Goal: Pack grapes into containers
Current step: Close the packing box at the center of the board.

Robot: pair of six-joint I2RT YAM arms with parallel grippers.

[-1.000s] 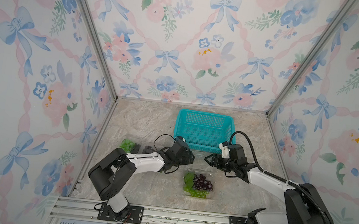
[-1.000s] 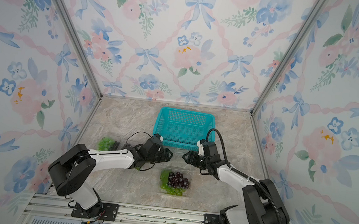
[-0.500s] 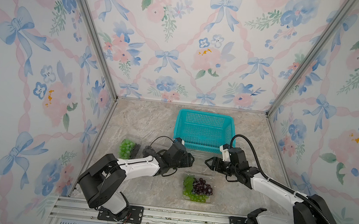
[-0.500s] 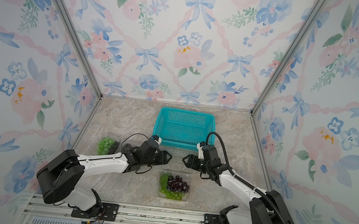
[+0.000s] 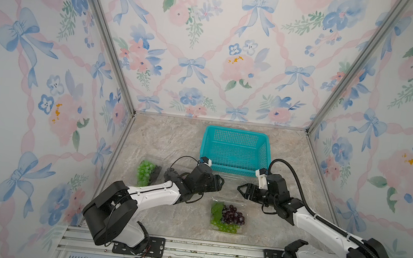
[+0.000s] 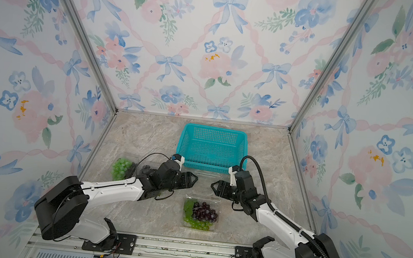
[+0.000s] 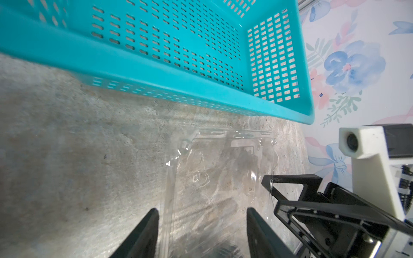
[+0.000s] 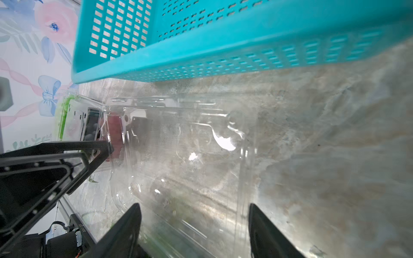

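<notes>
A clear container (image 5: 244,230) near the table's front holds green grapes (image 5: 224,226) and dark purple grapes (image 5: 233,214). Its clear lid (image 7: 223,169) (image 8: 190,143) lies open flat towards the basket. My left gripper (image 5: 220,184) (image 7: 202,225) and right gripper (image 5: 240,190) (image 8: 194,221) face each other just above that lid, both open with nothing between the fingers. A second container (image 5: 159,161) at the left holds a green bunch (image 5: 146,171) and dark grapes (image 5: 169,174), partly hidden by my left arm.
The teal perforated basket (image 5: 234,151) stands behind the lid with nothing showing in it, its near wall close to both grippers. The floral walls close off three sides. A metal rail (image 5: 187,248) runs along the front.
Both arms have risen a little and stretched out. The gripper tips have hardly shifted and still face each other, with the jaws as wide as before.
</notes>
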